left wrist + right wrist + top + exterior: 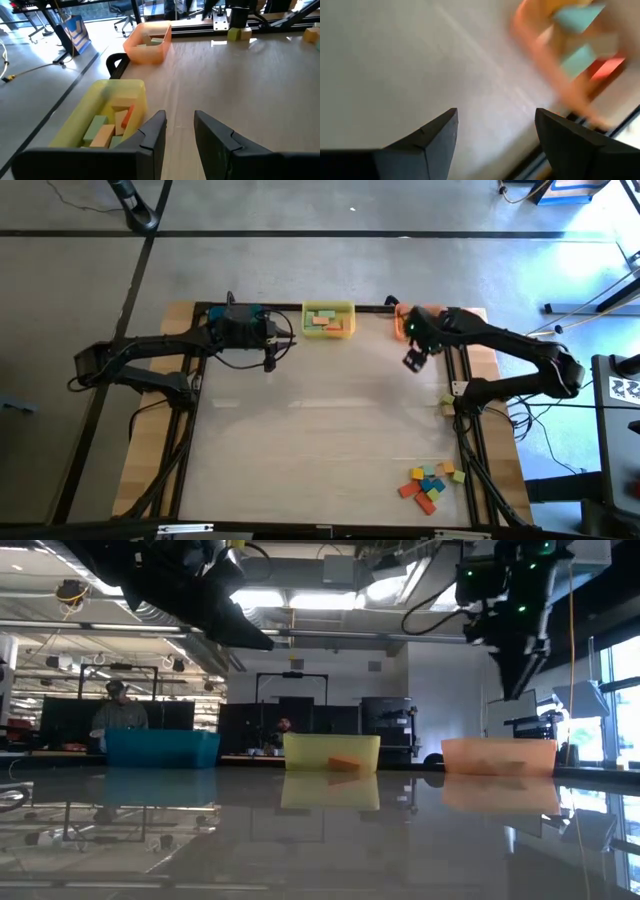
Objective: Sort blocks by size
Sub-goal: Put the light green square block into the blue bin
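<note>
yellow bin: translucent yellow plastic bin (329,320) at far edge of the pale wood counter (320,440), middle; holds flat tan, green and orange blocks (107,127)
orange bin: orange plastic bin (148,41) at far right corner; teal and red pieces inside, blurred in right wrist view
blue bin: teal-blue plastic bin (162,748) at far left, contents hidden
loose blocks: cluster of small mixed-colour blocks (432,482) near the counter's front right; a few more at the right edge (446,405)
left end effector (270,360): raised just beside yellow bin, fingers narrowly apart, holding nothing
right end effector (414,361): raised beside orange bin, fingers spread, empty
</note>
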